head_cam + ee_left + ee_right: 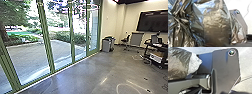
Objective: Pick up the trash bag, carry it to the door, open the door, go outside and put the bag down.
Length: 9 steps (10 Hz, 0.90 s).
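When apparently bearing the bag (216, 25) toward the glass (28, 57), best to turn slowly, limit swing and steer wide of the bin (107, 45) near the glass's far end. Crumpled and bulging, on the indoor side of the glass, and likely to snag if brushed against a frame (45, 37). No telling the opening or hold of either arm's jaws.

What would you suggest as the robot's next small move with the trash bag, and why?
I'd probably turn the base slightly left, toward the green-framed glass panels, slowly, minding the trash bag. The bag looms close to both wrist cameras, and the paved ground lies beyond the glass on the left, while open floor is ahead. I can't tell which panel opens.
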Available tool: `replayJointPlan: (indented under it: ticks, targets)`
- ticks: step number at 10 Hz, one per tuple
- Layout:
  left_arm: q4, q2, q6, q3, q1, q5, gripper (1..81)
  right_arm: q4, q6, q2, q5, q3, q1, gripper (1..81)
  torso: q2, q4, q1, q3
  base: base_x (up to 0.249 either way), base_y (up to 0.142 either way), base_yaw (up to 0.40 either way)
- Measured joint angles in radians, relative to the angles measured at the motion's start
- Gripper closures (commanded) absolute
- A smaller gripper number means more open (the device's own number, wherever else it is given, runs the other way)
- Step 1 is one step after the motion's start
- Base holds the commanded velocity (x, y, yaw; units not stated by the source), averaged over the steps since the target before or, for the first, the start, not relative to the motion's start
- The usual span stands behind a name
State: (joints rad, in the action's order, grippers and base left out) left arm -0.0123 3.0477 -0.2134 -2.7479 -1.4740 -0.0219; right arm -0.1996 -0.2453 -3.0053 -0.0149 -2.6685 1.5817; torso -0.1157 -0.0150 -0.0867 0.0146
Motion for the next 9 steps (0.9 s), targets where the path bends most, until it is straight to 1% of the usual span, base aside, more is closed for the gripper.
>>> replayJointPlan:
  ticks: [2,3,5,7,9]
  targets:
    - [0.000,0.000,0.000,0.000,0.000,0.000,81.1,0.000,0.000,0.000,0.000,-0.002,0.000,1.0,0.000,0.000,0.000,0.000,0.000,0.000,0.000]
    - [0.000,0.000,0.000,0.000,0.000,0.000,81.1,0.000,0.000,0.000,0.000,-0.002,0.000,1.0,0.000,0.000,0.000,0.000,0.074,0.000,0.000]
    - [0.000,0.000,0.000,0.000,-0.016,-0.001,81.1,0.000,0.000,0.000,-0.005,-0.002,0.015,1.0,-0.002,0.000,0.003,-0.001,0.108,0.000,0.000]
    - [0.000,-0.001,0.000,0.000,0.002,0.001,81.1,0.000,0.000,0.000,0.002,-0.002,0.000,1.0,-0.001,0.000,0.002,-0.001,0.128,0.000,0.000]
    - [0.000,0.000,-0.001,0.000,-0.002,0.002,81.1,0.000,0.000,0.000,0.003,-0.003,0.005,1.0,-0.001,0.000,0.002,-0.001,0.132,0.000,0.000]
